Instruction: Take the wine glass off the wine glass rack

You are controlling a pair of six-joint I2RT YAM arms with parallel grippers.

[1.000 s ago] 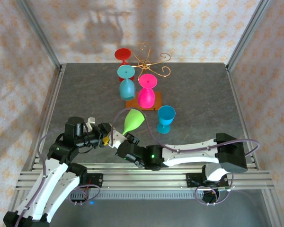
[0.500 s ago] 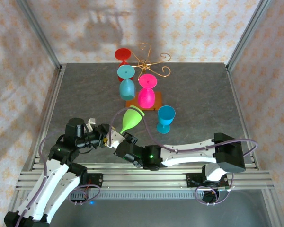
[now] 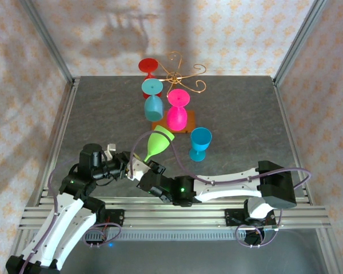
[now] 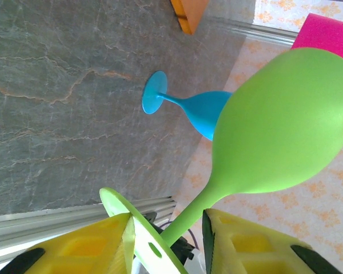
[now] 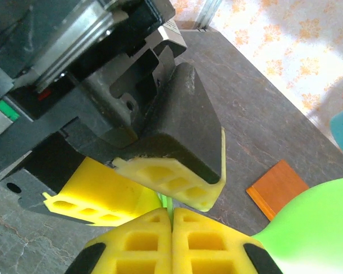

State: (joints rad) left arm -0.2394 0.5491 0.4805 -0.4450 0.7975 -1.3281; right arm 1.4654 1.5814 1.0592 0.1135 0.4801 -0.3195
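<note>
The gold wire wine glass rack (image 3: 180, 74) stands at the back on its orange-brown base (image 3: 172, 124) (image 5: 276, 195). Red (image 3: 148, 65), teal (image 3: 152, 101) and pink (image 3: 177, 113) glasses hang on it. A lime green wine glass (image 3: 158, 145) (image 4: 286, 125) is held off the rack, tilted, above the near table. My right gripper (image 3: 144, 169) (image 5: 171, 228) is shut on the thin edge of its foot. My left gripper (image 3: 128, 166) (image 4: 166, 245) is open, with a yellow finger on each side of the green stem (image 4: 197, 212). The foot disc (image 4: 131, 220) lies against one finger.
A blue wine glass (image 3: 200, 142) (image 4: 200, 111) stands upright on the grey table (image 3: 103, 114), right of the green one and in front of the rack. Aluminium rails (image 3: 177, 217) run along the near edge, and patterned walls close in the other sides.
My left gripper has closed partway at the green glass and straddles its stem. The right gripper and glass shifted slightly left and nearer.
</note>
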